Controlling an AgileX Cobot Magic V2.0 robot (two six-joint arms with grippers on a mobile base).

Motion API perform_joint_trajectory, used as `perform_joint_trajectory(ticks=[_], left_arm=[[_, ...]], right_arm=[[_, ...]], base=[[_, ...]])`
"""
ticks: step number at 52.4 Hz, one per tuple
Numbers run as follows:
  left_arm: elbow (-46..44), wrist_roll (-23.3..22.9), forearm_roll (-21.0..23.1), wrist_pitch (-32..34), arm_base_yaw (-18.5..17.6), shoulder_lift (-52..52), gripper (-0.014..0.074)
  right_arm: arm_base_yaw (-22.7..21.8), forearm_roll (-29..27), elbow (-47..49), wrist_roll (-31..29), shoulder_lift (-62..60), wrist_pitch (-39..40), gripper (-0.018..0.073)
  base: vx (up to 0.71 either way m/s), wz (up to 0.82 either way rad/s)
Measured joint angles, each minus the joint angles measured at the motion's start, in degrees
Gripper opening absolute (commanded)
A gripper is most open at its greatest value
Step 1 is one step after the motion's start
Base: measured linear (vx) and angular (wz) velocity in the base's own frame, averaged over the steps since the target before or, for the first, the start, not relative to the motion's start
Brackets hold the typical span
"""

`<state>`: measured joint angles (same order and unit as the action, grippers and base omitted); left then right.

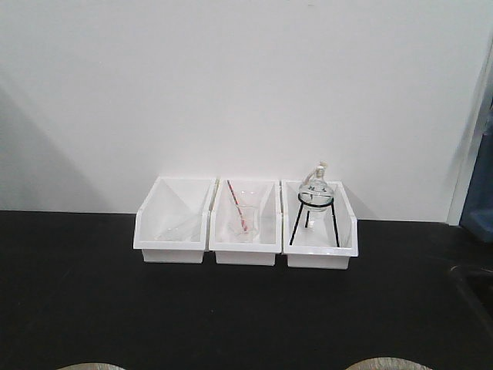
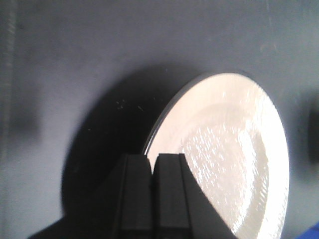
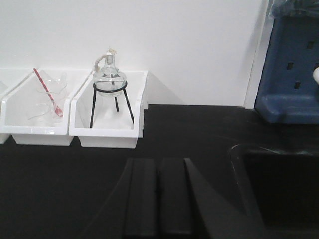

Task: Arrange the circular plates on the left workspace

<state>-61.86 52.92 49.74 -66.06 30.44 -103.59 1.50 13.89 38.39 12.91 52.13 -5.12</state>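
A glossy, round beige plate (image 2: pixel 229 149) with a thin dark rim is at the near left of the matte black desk (image 2: pixel 60 59), beside its own wide round shadow. The left tool (image 2: pixel 152 155) has blunt black fingers almost touching at the plate's rim; I cannot tell whether they pinch it. The right tool (image 3: pixel 158 160) is pressed together and empty, facing white plastic bins (image 1: pixel 245 254) and a round glass flask (image 3: pixel 108 77).

Nothing legible in any view. No text, label, brand, number or sign on plate (image 2: pixel 234 149), white bins (image 1: pixel 245 254), glass flask (image 3: pixel 108 77) or blue block (image 3: pixel 291 74) at right.
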Motion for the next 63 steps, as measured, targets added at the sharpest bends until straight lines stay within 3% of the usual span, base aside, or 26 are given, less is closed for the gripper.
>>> perform_joint_trajectory(ticks=[13, 27, 35, 53, 63], left_arm=[[0.00, 1.40, 1.05, 1.67, 0.00, -2.70, 0.0080], [0.00, 3.68, 1.39, 1.03, 0.00, -3.11, 0.0349], [0.00, 3.72, 1.32, -0.32, -0.65, -3.29, 0.0432], [-0.05, 3.87, 0.55, -1.08, -5.17, -6.19, 0.0421], [-0.05, 3.71, -0.97, -0.99, -8.04, -7.38, 0.0288]], right_arm=[[0.00, 0.06, 0.00, 0.00, 2.52, 3.14, -0.0003], [0.00, 0.29, 0.00, 0.00, 2.92, 8.16, -0.0003], [0.00, 0.42, 0.00, 0.00, 2.92, 8.95, -0.0003], [0.00, 0.46, 0.00, 0.00, 2.92, 10.15, -0.0003], [0.00, 0.46, 0.00, 0.00, 2.92, 10.22, -0.0003]], base=[[0.00, 0.00], [0.00, 0.00], [0.00, 0.00], [0.00, 0.00], [0.00, 0.00]])
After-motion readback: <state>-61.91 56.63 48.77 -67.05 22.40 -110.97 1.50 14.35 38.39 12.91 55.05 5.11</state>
